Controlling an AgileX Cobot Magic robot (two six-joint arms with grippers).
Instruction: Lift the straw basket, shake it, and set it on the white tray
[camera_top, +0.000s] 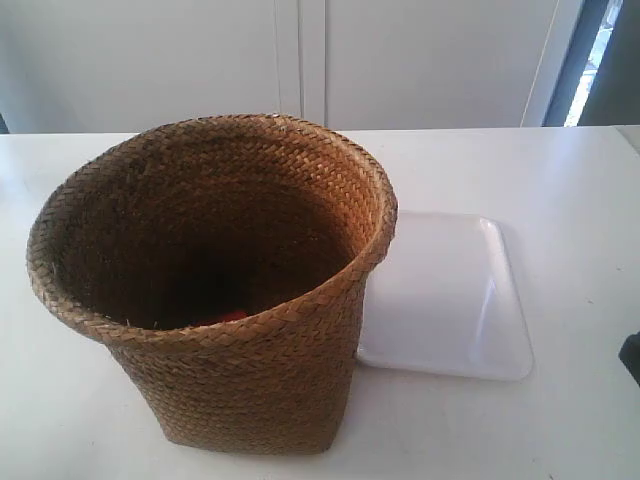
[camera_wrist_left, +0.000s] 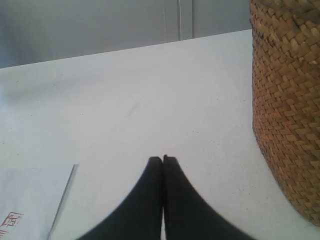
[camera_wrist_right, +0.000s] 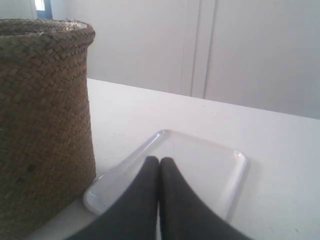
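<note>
Standing upright on the white table, the straw basket sits just beside the white tray, hiding one edge of it in the exterior view; whether the two touch is unclear. A small red thing shows deep in the basket's dark inside. The left gripper hangs over bare table near the basket's wall, fingers pressed together, gripping nothing. The right gripper faces the tray, likewise closed tight and empty. A sheet of paper with red print lies near the left gripper.
</note>
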